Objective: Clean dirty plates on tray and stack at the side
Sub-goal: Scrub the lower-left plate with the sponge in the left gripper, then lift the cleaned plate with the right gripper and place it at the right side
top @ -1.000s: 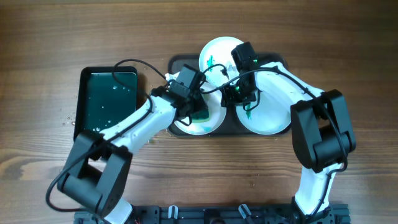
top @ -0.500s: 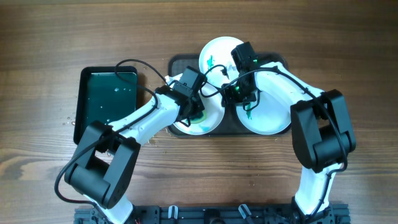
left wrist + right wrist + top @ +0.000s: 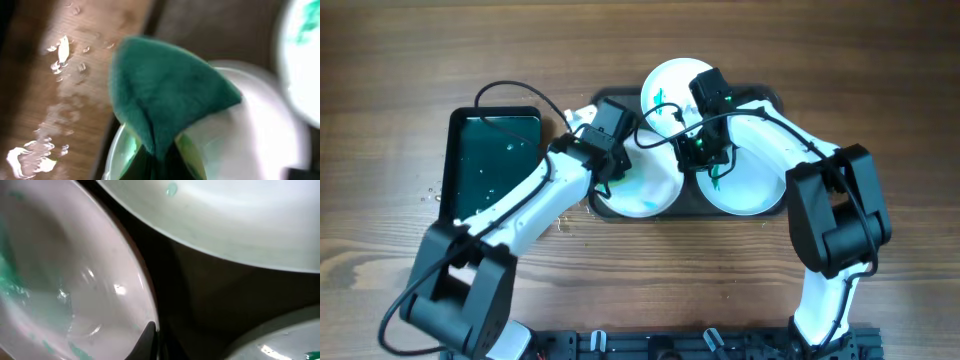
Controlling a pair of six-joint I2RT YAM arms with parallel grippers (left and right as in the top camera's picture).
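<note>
Overhead view: a large dark grey-brown rectangular tray lies on the wooden surface. It carries three round pale plates: the far plate, the left plate and the right plate. Teal-green smears show on the far and right plates. The left fingers are clamped on a teal-green cloth over the left plate's rim at the tray's left end. The right fingers sit mid-tray, one tip at a plate rim; their closure cannot be told. Water droplets lie just left of the tray.
</note>
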